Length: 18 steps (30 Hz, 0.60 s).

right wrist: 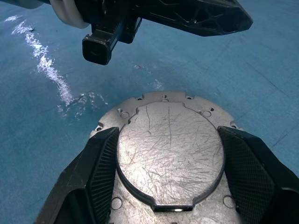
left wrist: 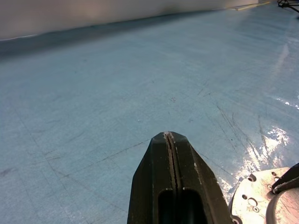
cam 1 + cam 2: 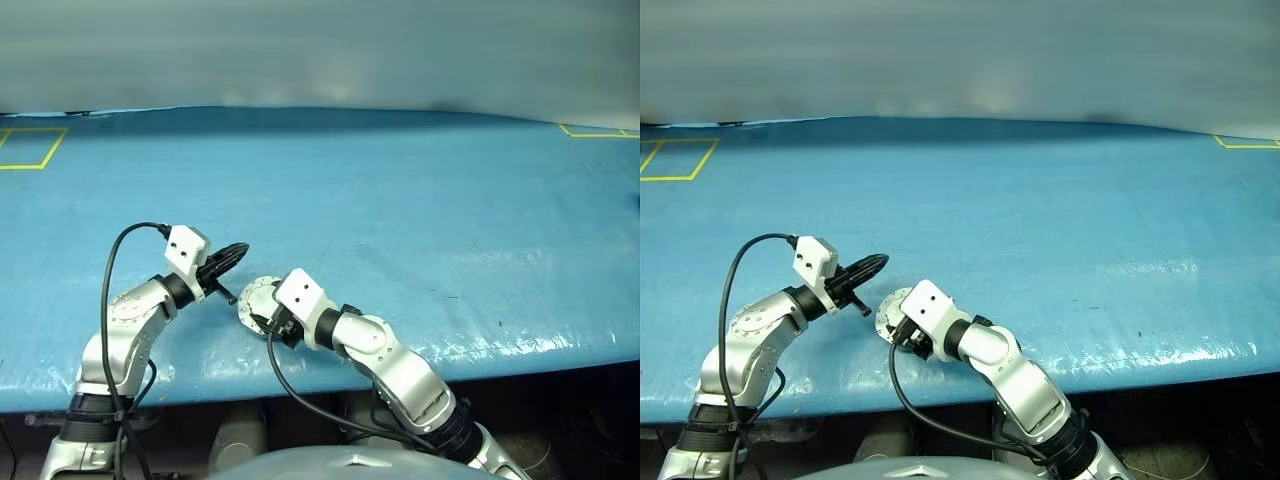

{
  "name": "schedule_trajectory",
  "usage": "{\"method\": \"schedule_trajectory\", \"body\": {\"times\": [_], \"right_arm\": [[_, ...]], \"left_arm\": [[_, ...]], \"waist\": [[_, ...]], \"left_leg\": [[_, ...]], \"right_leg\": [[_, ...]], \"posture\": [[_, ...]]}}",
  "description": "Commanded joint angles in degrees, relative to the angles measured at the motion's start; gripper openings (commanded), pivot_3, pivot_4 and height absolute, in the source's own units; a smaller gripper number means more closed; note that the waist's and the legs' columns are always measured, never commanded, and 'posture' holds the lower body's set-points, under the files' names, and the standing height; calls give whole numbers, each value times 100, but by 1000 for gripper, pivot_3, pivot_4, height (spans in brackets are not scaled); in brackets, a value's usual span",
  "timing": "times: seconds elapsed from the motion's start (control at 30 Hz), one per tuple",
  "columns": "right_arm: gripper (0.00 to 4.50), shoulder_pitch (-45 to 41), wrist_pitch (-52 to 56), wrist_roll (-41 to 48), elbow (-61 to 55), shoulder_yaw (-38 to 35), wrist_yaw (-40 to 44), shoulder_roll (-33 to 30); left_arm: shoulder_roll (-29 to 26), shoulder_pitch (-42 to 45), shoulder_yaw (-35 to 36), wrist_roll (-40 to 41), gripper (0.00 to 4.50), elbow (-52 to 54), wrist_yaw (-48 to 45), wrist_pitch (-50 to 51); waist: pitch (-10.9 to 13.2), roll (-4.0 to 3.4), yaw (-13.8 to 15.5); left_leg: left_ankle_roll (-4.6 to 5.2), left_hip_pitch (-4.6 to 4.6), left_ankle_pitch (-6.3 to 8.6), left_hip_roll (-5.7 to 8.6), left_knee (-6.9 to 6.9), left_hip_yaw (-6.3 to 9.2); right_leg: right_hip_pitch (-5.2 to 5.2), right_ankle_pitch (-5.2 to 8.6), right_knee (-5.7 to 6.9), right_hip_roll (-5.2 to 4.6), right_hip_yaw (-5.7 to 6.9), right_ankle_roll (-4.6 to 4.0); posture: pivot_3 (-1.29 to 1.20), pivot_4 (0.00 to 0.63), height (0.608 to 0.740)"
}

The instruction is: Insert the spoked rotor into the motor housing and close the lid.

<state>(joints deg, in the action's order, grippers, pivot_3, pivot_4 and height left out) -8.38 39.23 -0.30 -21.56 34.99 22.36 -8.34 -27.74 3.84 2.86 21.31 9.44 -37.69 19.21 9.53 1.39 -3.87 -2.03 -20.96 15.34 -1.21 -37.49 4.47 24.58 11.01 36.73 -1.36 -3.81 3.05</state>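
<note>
My right gripper (image 1: 167,135) is shut on a round silver-grey metal piece (image 1: 170,140), which I take for the motor housing. It has a scratched plain raised face and a flange with small holes. The two black fingers (image 1: 100,163) clamp the raised part from both sides and hold it tilted just above the blue table near its front edge (image 3: 255,292). Its inside is hidden. My left gripper (image 3: 238,250) is shut and empty, hovering close to the left of the housing with its tips pointing over it. The spoked rotor and the lid are out of view.
The blue plastic-covered table (image 3: 400,200) stretches far ahead, with yellow tape squares at the far left (image 3: 30,148) and far right (image 3: 598,131). The table's front edge (image 3: 500,360) lies just under both arms.
</note>
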Motion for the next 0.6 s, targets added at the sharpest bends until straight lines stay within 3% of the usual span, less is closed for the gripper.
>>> {"method": "schedule_trajectory", "body": {"times": [0.03,0.2,0.4,0.6], "right_arm": [[3030,78,214,-77,182,12,-23,-108],[3030,137,201,-66,290,-44,-67,-102],[3030,144,167,-82,326,-14,-68,-112],[3030,166,144,-78,340,-12,-73,-109]], "left_arm": [[-44,63,98,7,0,74,-76,-115],[-250,-48,7,146,0,170,-502,125],[-1187,-101,-250,479,0,450,-1528,1040],[-1313,61,-235,596,0,497,-1647,1296]], "waist": [[0,0,2],[0,0,0],[1,-2,-6],[2,-3,-5]], "left_leg": [[0,0,0,0,0,0],[0,0,0,0,0,-1],[0,2,0,0,10,-1],[0,3,0,-2,12,-2]], "right_leg": [[0,0,0,0,0,0],[0,0,-2,-1,0,0],[4,3,-4,-1,0,-4],[4,4,-8,-3,1,-4]], "posture": [[0,150,740],[0,150,740],[0,150,740],[0,150,740]]}}
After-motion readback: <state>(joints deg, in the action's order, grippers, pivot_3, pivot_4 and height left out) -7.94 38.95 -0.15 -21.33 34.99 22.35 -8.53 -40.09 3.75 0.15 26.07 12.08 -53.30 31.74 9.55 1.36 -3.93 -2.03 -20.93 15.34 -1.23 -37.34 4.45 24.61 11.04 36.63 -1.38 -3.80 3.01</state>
